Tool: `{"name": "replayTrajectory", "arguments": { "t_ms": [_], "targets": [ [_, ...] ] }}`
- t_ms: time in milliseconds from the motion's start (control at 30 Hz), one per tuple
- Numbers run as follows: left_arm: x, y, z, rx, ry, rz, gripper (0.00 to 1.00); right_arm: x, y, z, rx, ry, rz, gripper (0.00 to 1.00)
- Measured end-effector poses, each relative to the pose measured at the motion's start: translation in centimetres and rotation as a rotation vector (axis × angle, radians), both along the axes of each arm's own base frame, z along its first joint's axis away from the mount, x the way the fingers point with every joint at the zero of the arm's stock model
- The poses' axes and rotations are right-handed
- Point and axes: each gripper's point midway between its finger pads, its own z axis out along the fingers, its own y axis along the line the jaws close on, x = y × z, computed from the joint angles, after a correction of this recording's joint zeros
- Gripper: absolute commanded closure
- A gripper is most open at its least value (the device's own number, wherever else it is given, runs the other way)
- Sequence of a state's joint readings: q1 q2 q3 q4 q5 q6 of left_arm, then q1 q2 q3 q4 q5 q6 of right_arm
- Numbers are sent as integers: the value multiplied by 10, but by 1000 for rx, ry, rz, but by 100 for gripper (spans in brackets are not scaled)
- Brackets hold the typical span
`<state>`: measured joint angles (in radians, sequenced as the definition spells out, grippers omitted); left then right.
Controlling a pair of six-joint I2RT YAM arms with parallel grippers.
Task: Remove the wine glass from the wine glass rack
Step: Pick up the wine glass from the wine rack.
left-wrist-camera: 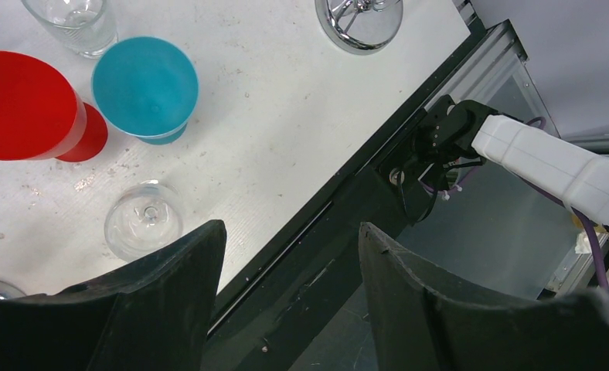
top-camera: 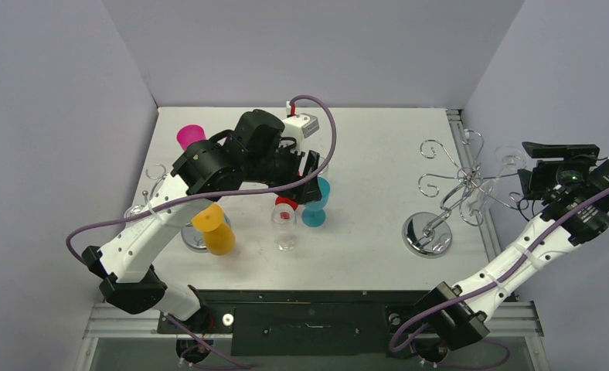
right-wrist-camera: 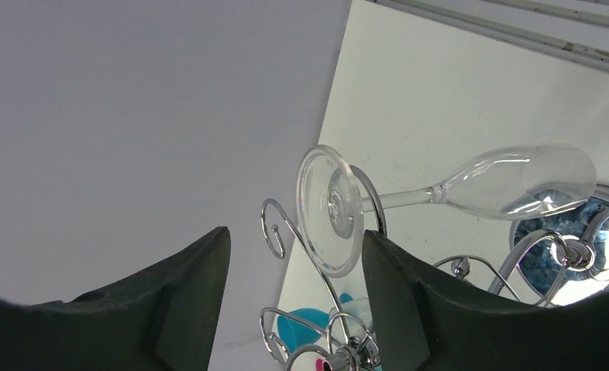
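A clear wine glass [right-wrist-camera: 471, 185] hangs upside down from a wire arm of the chrome rack [top-camera: 456, 185] at the right; in the top view the glass [top-camera: 510, 158] is at the rack's far right arm. Its round foot [right-wrist-camera: 331, 210] lies just beyond my right gripper's tips, close to the right fingertip [right-wrist-camera: 379, 255]. My right gripper [right-wrist-camera: 295, 243] is open and empty; in the top view it [top-camera: 529, 182] sits just right of the glass. My left gripper [left-wrist-camera: 290, 236] is open and empty, held above the middle of the table [top-camera: 311, 179].
A teal glass [top-camera: 315, 202], a red glass [top-camera: 286, 204] and a clear glass [top-camera: 286, 229] stand mid-table. A second rack at the left carries an orange glass [top-camera: 213, 229] and a pink one [top-camera: 191, 137]. The right rack's chrome base [top-camera: 427, 233] stands near the front edge.
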<state>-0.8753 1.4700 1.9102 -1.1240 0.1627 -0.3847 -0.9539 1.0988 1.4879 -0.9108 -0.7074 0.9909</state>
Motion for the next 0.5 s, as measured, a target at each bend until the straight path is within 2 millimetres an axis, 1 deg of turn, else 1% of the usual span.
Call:
{"name": "replayTrajectory", "arguments": {
  "t_ms": [200,367,500],
  "targets": [
    [0,-1,1,-3,0,0,39,2,3,0,9,-6,-13,41],
    [0,-1,1,-6,0,1,39,10,10,-5,26,-7,-6,41],
    [0,-1,1,-7,0,1,39,16,15,-9,39,-3,-3,43]
  ]
}}
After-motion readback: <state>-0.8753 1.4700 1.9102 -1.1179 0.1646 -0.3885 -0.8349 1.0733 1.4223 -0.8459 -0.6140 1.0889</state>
